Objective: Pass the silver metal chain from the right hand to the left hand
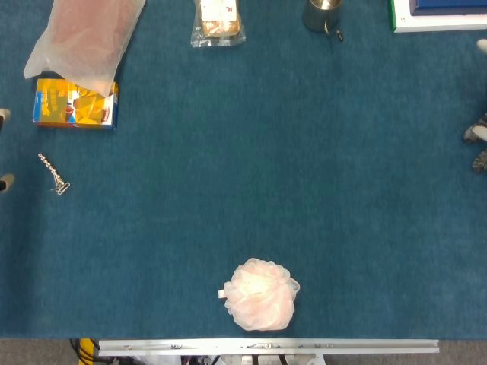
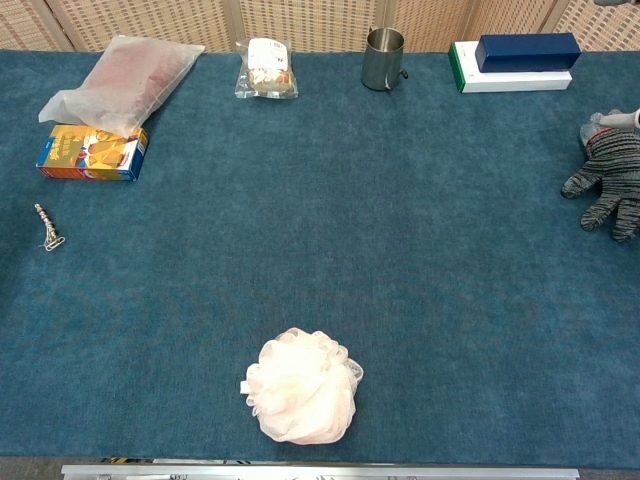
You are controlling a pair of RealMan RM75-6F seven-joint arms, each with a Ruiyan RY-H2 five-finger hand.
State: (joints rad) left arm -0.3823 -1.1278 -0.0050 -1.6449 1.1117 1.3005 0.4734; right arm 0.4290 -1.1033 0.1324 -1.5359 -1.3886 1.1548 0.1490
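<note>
The left hand [image 1: 4, 181] shows only as two fingertips at the left edge of the head view, one above and one below the level of the chain; whether it is spread or closed cannot be told, and the chest view does not show it. Nothing is visibly in it.

The right hand [image 2: 606, 180], above a grey striped knit glove lying on the counter, sits at the right edge of the chest view, fingers apart, holding nothing. In the head view only its fingertips [image 1: 477, 134] appear at the right edge.

The chain [image 1: 53, 173] lies flat on the blue counter [image 1: 251, 160] near the left edge, apart from the left fingertips. It runs diagonally, with a small clasp or ring at its nearer end. In the chest view the chain [image 2: 46, 227] lies just below the orange box.

The orange box [image 1: 74, 104] lies beyond the chain, partly overlapped by a clear bag [image 1: 87, 34] of pinkish contents. Along the far edge stand a small packet [image 1: 218, 20], a metal cup [image 2: 384, 58] with a handle, and a dark blue box [image 2: 527, 51] stacked on a white-and-green one [image 2: 505, 80].

A pale pink mesh sponge [image 1: 262, 293] rests near the front edge of the counter, roughly central, well apart from everything else.
</note>
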